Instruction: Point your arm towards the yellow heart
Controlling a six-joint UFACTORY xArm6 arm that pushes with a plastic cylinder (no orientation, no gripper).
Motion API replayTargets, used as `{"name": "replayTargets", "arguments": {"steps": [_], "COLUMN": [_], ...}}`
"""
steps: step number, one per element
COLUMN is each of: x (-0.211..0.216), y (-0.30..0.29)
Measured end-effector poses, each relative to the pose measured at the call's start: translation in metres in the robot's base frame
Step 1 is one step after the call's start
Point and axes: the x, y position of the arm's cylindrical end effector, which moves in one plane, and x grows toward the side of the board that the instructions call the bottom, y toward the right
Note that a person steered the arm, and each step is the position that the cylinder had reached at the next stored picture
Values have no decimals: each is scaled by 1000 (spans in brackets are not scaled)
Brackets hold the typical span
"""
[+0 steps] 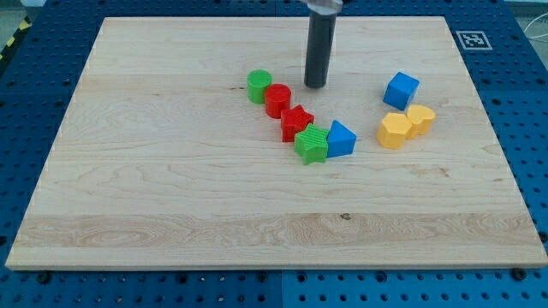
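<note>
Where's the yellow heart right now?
The yellow heart sits on the view's right, touching the yellow block on its left, just below the blue cube. My tip is well to its left, near the red cylinder.

My tip (315,86) rests on the board (171,197) near the view's top, just right of centre; left of it a chain of blocks runs diagonally down toward the view's right. The green cylinder (259,86) is the chain's upper-left end; the red cylinder (277,100) touches it below and to the right; next comes the red star (296,122), then the green star (312,145), with the blue triangle (341,139) against its right side. Well to my tip's right stands the blue cube (401,90); below it the yellow heart (419,119) touches a second yellow block (394,131) on its lower left.
</note>
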Motion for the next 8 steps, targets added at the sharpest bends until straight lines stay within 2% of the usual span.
{"name": "replayTargets", "arguments": {"steps": [1,2,3,4,5,6,7,8], "x": [-46,-69,-68,-52,-15,38,62,68], "y": [10,54,125,189,234,246,245,237]}}
